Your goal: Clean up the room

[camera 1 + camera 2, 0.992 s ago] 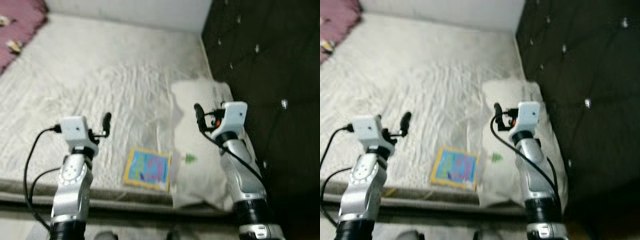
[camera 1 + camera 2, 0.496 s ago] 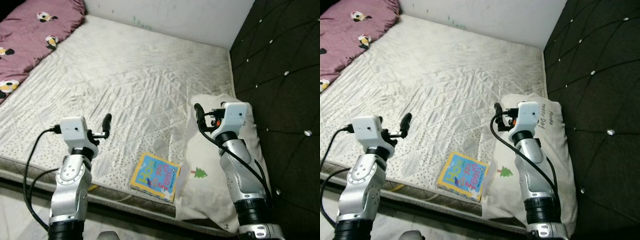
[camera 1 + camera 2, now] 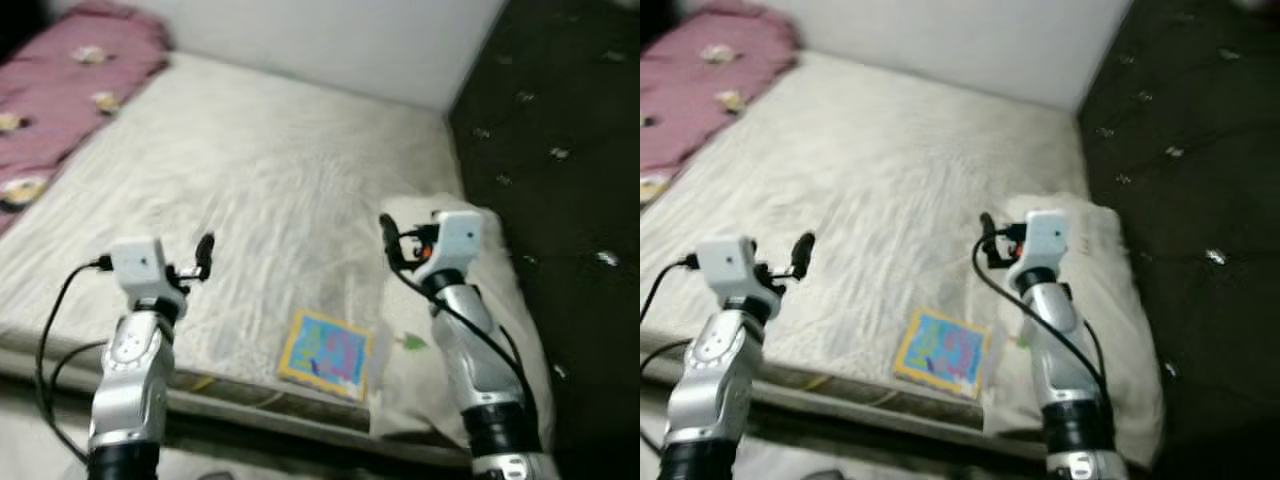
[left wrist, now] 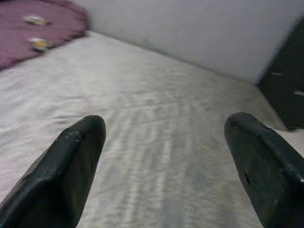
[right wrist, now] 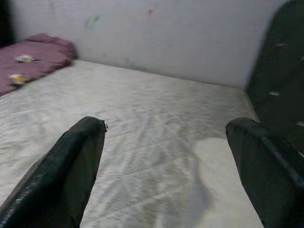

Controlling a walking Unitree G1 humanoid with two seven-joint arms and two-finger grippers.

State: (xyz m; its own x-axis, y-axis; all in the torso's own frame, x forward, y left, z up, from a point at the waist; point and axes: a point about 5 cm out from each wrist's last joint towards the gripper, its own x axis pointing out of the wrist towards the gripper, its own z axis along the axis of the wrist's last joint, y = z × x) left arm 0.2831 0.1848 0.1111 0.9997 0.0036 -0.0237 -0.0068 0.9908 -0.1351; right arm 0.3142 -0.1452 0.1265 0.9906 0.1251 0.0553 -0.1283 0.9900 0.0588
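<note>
A colourful children's book (image 3: 325,352) lies flat on the white quilted mattress (image 3: 260,170), close to its front edge. To the book's right is a white pillow (image 3: 1115,300) with a small green tree print. My left gripper (image 3: 205,250) hovers above the mattress, left of the book. Its fingers (image 4: 71,156) stand wide apart in the left wrist view, with nothing between them. My right gripper (image 3: 388,235) hangs over the pillow's inner edge, beyond the book. It is open and empty, with its fingers (image 5: 71,161) spread over the mattress.
A purple blanket with small prints (image 3: 60,90) lies at the mattress's far left. A dark tufted headboard (image 3: 560,130) rises along the right side, and a white wall (image 3: 330,40) closes the back. The mattress's front edge (image 3: 250,395) runs just below the book.
The camera has shifted and the picture is blurrier. Both arms keep the same raised pose, and the book and pillow lie where they were.
</note>
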